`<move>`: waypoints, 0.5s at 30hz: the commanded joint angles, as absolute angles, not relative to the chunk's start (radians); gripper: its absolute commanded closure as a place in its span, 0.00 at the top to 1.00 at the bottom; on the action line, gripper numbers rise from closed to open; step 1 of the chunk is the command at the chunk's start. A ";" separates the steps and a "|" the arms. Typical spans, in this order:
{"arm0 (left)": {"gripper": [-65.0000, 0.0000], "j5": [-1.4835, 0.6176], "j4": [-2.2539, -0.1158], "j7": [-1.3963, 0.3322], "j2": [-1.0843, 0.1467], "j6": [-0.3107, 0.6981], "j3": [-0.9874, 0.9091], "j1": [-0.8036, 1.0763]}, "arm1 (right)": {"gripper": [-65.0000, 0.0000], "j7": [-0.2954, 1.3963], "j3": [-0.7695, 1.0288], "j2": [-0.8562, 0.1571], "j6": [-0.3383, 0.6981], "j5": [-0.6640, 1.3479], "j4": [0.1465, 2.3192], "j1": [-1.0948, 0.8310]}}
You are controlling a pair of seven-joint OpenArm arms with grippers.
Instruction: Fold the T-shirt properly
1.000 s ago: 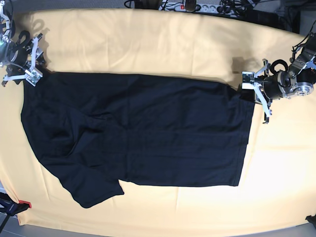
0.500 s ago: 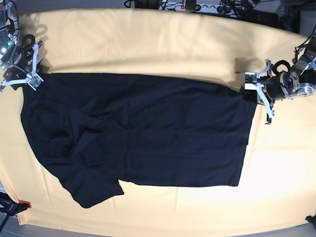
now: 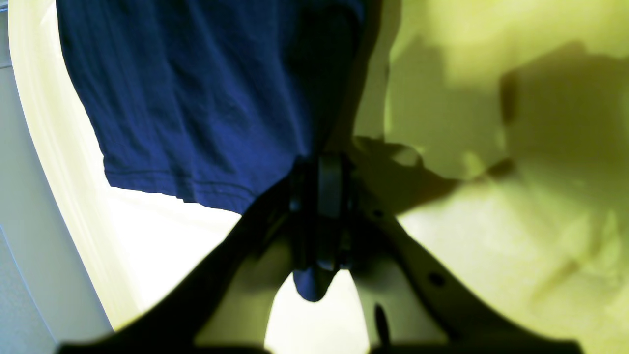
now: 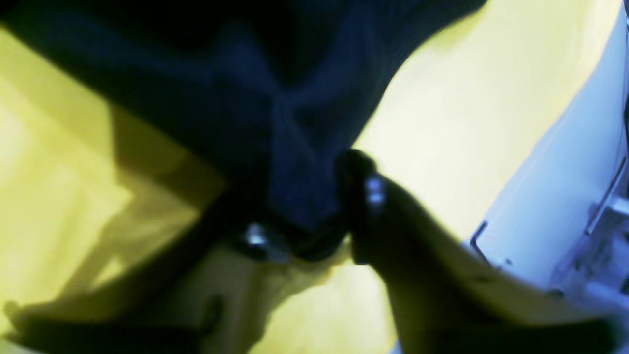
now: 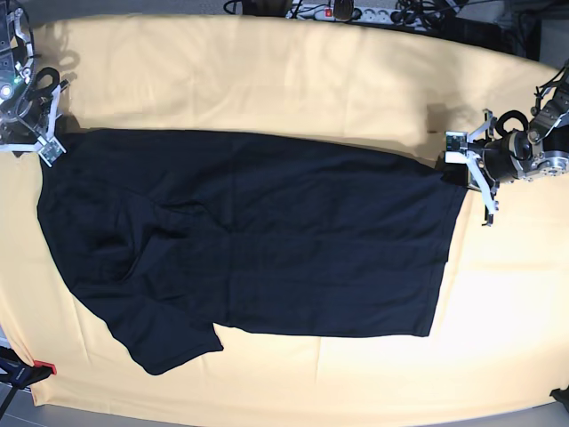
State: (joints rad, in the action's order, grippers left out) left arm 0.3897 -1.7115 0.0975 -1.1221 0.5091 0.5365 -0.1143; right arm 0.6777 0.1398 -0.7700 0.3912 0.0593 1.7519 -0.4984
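The black T-shirt (image 5: 249, 231) hangs with its far edge held up above the yellow table (image 5: 267, 71), its hem at the right and one sleeve pointing toward the front left. At the T-shirt's far right corner, my left gripper (image 5: 460, 167) is shut on the hem. In the left wrist view the cloth (image 3: 206, 98) looks blue and a bit pokes out behind the closed left gripper (image 3: 322, 167). My right gripper (image 5: 46, 142) is at the far left corner. In the right wrist view, the right gripper (image 4: 304, 216) is closing around a bunched corner of the T-shirt (image 4: 275, 123).
A power strip and cables (image 5: 347, 13) lie beyond the table's back edge. A small red object (image 5: 44, 366) sits off the front left corner. The table's pale rim (image 3: 59, 162) runs close beside the hem.
My right gripper has moved onto the T-shirt's far left corner and is closing on it. My left gripper has drawn the hem corner slightly to the right, pulling the far edge straighter.
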 commanded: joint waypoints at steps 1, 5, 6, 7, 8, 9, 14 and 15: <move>0.00 0.384 -1.722 0.105 -1.150 0.500 0.525 -0.131 | 0.13 0.685 0.150 -0.793 0.382 0.043 1.758 -0.498; 0.00 0.384 -1.722 0.105 -1.150 0.500 0.525 -0.131 | 0.00 0.695 0.150 -0.794 0.381 0.043 1.758 -0.496; 0.00 0.384 -1.723 0.105 -1.151 0.501 0.525 -0.131 | 0.00 0.705 0.150 -0.793 0.382 0.043 1.758 -0.491; 0.00 0.384 -1.725 0.105 -1.155 0.503 0.525 -0.131 | 0.00 0.724 0.150 -0.794 0.383 0.042 1.758 -0.484; 0.00 0.384 -1.732 0.105 -1.162 0.506 0.525 -0.131 | 0.00 0.738 0.150 -0.796 0.380 0.023 1.758 -0.481; 0.00 0.384 -1.744 0.105 -1.171 0.515 0.525 -0.131 | 0.00 0.741 0.150 -0.798 0.376 -0.006 1.758 -0.479; 0.00 0.315 -1.824 0.105 -1.242 0.579 0.525 -0.131 | 0.00 0.746 0.151 -0.809 0.358 -0.052 1.758 -0.479; 0.00 0.292 -1.839 0.105 -1.252 0.595 0.525 -0.131 | 0.00 0.749 0.151 -0.812 0.358 -0.052 1.758 -0.479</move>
State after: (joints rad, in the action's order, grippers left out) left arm 0.2962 -1.8305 0.1005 -1.2282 0.6056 0.5365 -0.1146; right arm 0.7338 0.1390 -0.7826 0.3733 -0.0338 1.7481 -0.4839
